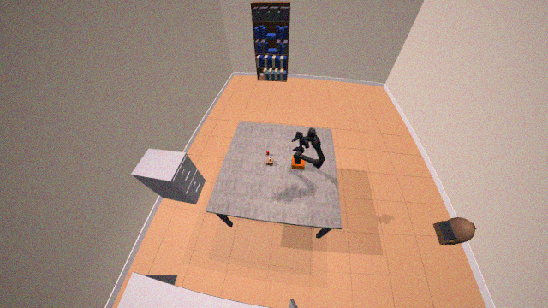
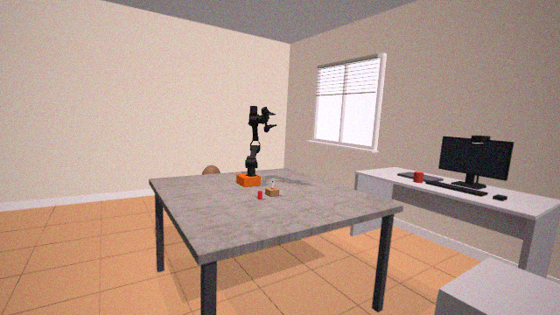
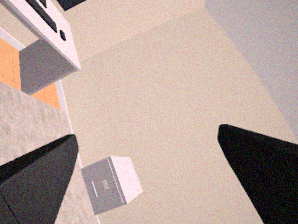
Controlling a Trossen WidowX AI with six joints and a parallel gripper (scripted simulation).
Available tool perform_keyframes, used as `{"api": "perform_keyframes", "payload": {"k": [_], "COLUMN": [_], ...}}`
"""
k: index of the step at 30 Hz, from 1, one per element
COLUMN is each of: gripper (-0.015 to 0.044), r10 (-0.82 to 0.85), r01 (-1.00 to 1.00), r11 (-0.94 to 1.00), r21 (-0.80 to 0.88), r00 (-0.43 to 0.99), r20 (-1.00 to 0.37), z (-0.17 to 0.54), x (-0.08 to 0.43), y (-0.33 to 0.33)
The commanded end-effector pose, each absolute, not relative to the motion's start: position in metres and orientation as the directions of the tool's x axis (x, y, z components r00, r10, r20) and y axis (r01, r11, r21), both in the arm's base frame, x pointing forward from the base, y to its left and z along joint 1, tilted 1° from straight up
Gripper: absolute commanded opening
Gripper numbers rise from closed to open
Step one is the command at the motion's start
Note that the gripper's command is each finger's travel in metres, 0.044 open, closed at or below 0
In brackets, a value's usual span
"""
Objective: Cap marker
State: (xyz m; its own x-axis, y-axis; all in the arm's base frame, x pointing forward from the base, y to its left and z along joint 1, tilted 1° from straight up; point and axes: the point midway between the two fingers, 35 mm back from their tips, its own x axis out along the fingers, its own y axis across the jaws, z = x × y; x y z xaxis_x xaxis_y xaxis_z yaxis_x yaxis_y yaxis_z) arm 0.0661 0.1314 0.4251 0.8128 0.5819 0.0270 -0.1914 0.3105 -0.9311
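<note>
The holder block (image 1: 270,162) (image 2: 272,192) is a small tan block on the grey table (image 1: 248,188) (image 2: 219,219). The marker (image 2: 272,185) stands upright in it, pale with a dark tip and no cap on it. The red cap (image 1: 267,152) (image 2: 260,195) stands on the table a short way from the block. My gripper (image 1: 294,145) (image 2: 275,120) (image 3: 149,137) is open wide, with nothing between its fingers. It is high above the table, near the arm's base side, away from cap and marker. The wrist view shows neither cap nor marker.
The arm's orange base (image 1: 298,164) (image 2: 248,180) sits on the table beside the holder block. A filing cabinet (image 1: 171,175) (image 3: 112,185) stands off the table's side. A white desk (image 2: 459,197) with a monitor (image 2: 474,158) and a red mug (image 2: 418,177) is beyond the table.
</note>
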Motion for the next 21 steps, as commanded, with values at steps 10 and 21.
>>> {"api": "perform_keyframes", "payload": {"k": [10,21], "gripper": [0.0244,0.0244], "r10": [0.453,0.266], "r01": [-0.386,-0.474], "r11": [0.573,0.775], "r21": [-0.723,-0.418], "r00": [0.884,0.844], "r20": [-0.113,-0.465], "z": [0.420,0.350], "x": [0.153,0.259], "y": [0.055,-0.034]}}
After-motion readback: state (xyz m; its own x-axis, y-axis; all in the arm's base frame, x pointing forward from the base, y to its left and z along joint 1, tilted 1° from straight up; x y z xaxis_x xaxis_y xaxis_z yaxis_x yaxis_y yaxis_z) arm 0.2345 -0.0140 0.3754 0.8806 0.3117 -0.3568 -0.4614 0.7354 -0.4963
